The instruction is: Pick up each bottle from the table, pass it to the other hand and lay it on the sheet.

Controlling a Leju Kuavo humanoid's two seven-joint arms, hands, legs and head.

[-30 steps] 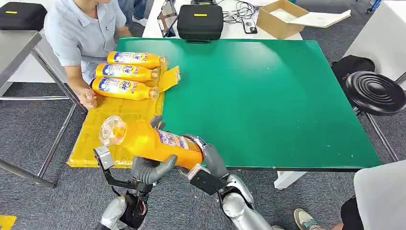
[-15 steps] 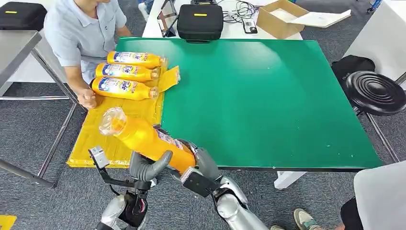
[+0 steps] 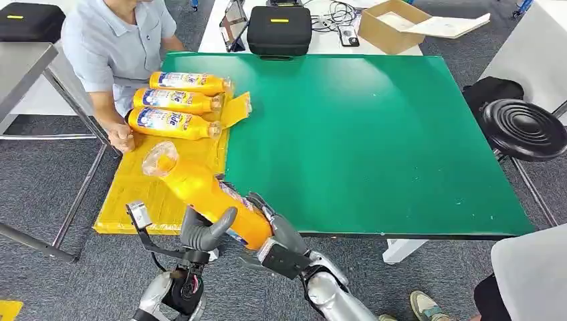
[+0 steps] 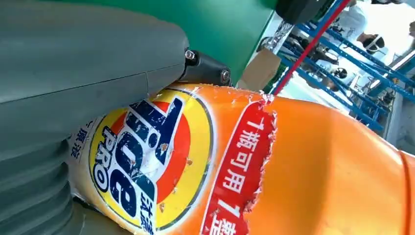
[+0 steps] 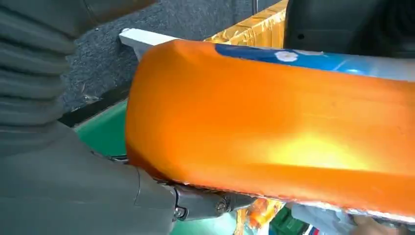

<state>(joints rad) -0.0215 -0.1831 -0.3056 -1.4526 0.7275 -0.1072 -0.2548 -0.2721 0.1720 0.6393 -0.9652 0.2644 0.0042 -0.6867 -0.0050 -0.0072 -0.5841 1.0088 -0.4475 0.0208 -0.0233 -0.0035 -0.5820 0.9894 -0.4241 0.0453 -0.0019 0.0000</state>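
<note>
A: Fingers first. Our left hand is wrapped round the lower body of the orange bottle; thumb across the front.

B: And our right hand? It cups the base end from the other side; in its wrist view the fingers lie under the bottle. We cannot tell how firmly it grips.

A: So both hands on it, mid-handover, at the table's near edge, by the near left corner.

B: Long axis runs from the hands up and away, cap end tilted out over the near part of the yellow sheet.

A: Sheet lies left of the green table; left hand is nearer it. Three bottles lie in a row at the sheet's far end, a person beside them.

B: We judge the right must let go next.
</note>
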